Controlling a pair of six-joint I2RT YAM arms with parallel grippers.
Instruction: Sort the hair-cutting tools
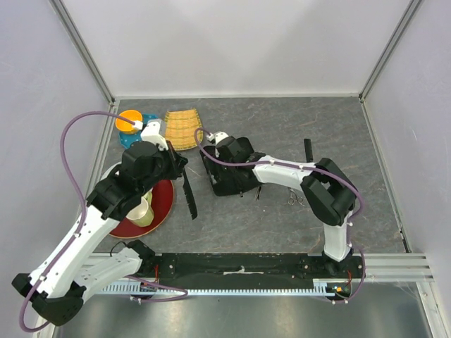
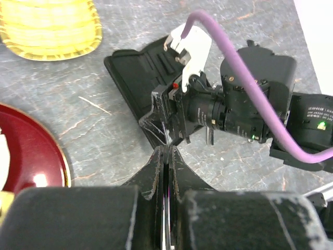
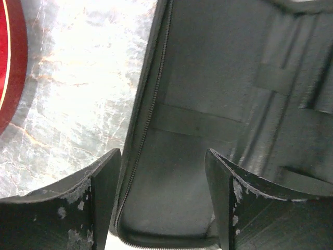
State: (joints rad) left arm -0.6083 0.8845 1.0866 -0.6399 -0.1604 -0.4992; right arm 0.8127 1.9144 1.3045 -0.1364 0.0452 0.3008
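**Black case open, tools lie off to the right**

We see the left claw [image 2: 166,156] pressed together on a thin black edge. We take this edge for a comb. From above, the comb shows as a narrow strip just left of the case. The right claw [image 3: 162,159] hangs spread over the case lining, with elastic bands below it and nothing between its fingers.

The tools we can make out are not under that claw. The other comb [image 1: 308,149] lies on the bench [image 1: 282,120] well to the right of it, past that arm's forearm. Its long axis runs from the arm bases toward the far wall. The scissors [image 1: 296,200] show only as a small silver glint just beside the right arm's elbow, nearer the bases than the comb. We cannot tell whether that is one pair or both, nor which way the blades point. The arm hides part of the case, so we cannot say whether any tool already sits inside.

Both tools lie on the right arm's side, and the left arm is busy with a comb, so we judge the fetching falls to the right claw. It would need to swing rightward and turn its jaws across the comb's narrow width.
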